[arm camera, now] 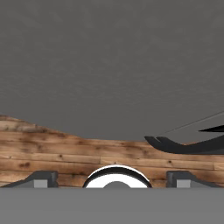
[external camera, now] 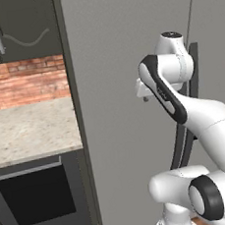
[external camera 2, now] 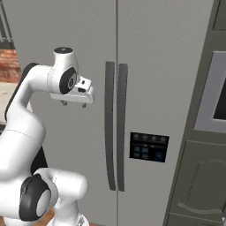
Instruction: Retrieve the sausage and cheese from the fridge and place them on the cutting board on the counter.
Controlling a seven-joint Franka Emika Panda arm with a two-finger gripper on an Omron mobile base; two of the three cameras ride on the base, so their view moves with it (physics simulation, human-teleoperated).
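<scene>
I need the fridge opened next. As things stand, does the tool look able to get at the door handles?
Probably yes. The tool is open, pointing down in front of the closed fridge, with nothing between it and the dark handles beside it.

We find no words, brand names or numbers that we can read. The dark control panel (external camera 2: 149, 147) on the right door of the fridge (external camera 2: 154, 66) carries small bluish pads, too blurred for us to make out.

wood floor (arm camera: 52, 151), fridge (external camera 2: 145, 66) standing on it
</scene>
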